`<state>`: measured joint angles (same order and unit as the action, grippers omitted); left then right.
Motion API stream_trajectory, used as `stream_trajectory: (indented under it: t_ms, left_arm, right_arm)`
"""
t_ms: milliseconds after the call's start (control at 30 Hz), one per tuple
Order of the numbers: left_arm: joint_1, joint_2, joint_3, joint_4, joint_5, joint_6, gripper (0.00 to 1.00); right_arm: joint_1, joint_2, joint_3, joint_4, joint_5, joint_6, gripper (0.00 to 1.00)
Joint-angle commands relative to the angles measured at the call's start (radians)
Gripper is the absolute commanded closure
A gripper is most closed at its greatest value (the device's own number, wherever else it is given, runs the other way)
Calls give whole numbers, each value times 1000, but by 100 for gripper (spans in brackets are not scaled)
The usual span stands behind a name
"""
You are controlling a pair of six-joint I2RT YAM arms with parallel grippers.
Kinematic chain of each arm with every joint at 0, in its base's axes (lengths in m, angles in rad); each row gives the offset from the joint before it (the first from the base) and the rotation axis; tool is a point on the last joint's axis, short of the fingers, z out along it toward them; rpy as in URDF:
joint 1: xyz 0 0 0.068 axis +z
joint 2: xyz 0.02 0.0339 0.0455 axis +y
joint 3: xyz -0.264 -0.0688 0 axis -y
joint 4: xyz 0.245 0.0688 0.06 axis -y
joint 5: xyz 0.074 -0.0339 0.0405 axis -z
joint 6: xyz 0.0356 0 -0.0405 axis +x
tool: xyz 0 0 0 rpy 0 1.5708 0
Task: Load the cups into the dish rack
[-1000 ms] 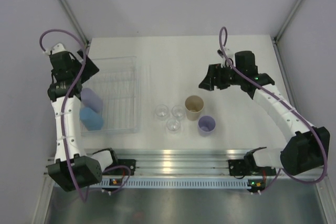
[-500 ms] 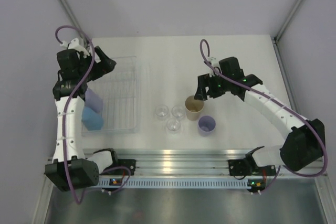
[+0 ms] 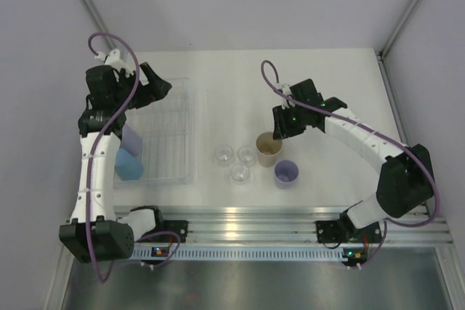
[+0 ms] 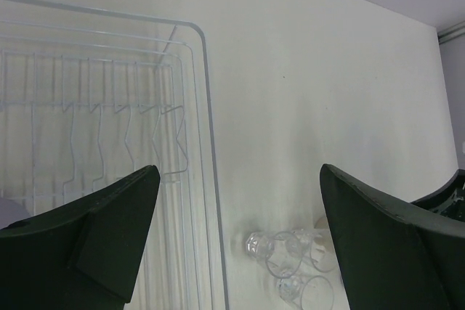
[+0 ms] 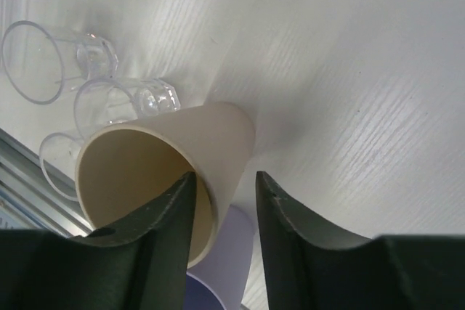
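The beige cup (image 3: pixel 268 148) stands upright mid-table with a lavender cup (image 3: pixel 285 173) beside it and three clear cups (image 3: pixel 223 155) to its left. My right gripper (image 3: pixel 277 131) is closing at the beige cup's far rim. In the right wrist view (image 5: pixel 224 179) one finger is inside the beige cup (image 5: pixel 218 136) and the other outside, with a gap to the wall. The clear dish rack (image 3: pixel 182 117) at the left holds a lavender cup (image 3: pixel 131 136) and a blue cup (image 3: pixel 128 165). My left gripper (image 3: pixel 160 86) is open and empty above the rack's far end.
The left wrist view shows the rack's rim (image 4: pixel 203 107) and the clear cups (image 4: pixel 287 252) beyond it on the white table. The lavender cup (image 5: pixel 225 252) sits nearer the front than the beige cup. Metal frame posts rise at the table's back corners.
My right gripper has moved down to the beige cup's rim. My left gripper has swung right, over the rack's far end.
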<state>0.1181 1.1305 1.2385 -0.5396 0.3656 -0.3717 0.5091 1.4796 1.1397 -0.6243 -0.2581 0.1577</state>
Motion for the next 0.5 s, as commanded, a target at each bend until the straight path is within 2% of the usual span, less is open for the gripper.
stream_trajectory:
  t_ms: [0,200,233,367,467]
  left_arm:
    - [-17,-8,29,73,-11,8,3]
    - [-23,15,33,73,-30,7,3]
    - [-26,17,32,75,-45,1,3]
    - [-44,14,30,89,-99,-4,3]
    - [-46,23,30,105,-102,-10,3]
  right_arm:
    - [26,31,63,-2,20,-12,64]
    - [34,91,94,-20,25,-33,76]
    - [34,102,97,-26,32,-35,83]
    - [37,116,112,-43,59,-46,99]
    - [37,125,138,-69,94,-61,100]
